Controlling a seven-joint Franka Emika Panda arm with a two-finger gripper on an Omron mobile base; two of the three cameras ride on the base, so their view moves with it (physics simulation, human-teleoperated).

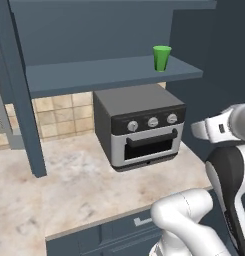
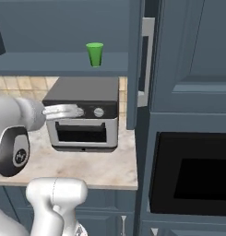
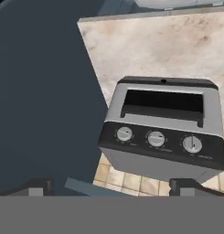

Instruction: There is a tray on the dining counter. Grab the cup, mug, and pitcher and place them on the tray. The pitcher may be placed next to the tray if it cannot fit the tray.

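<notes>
The green cup (image 1: 162,58) (image 2: 94,54) stands upright on a dark blue shelf (image 1: 94,75), above a grey toaster oven (image 1: 144,130). My gripper (image 3: 114,187) is open, its two dark fingertips (image 3: 38,186) wide apart with nothing between them. It looks down on the toaster oven (image 3: 163,132) from above, and the cup is out of the hand view. The white arm stands in front of the oven, below the shelf. The tray, the mug, the pitcher and the dining counter are out of view.
The toaster oven (image 2: 82,120) sits on a marbled worktop (image 1: 69,185) against a tiled wall. A blue cabinet post (image 1: 19,100) stands at the left. A tall blue panel (image 2: 135,64) and a black built-in oven (image 2: 193,175) are at the right.
</notes>
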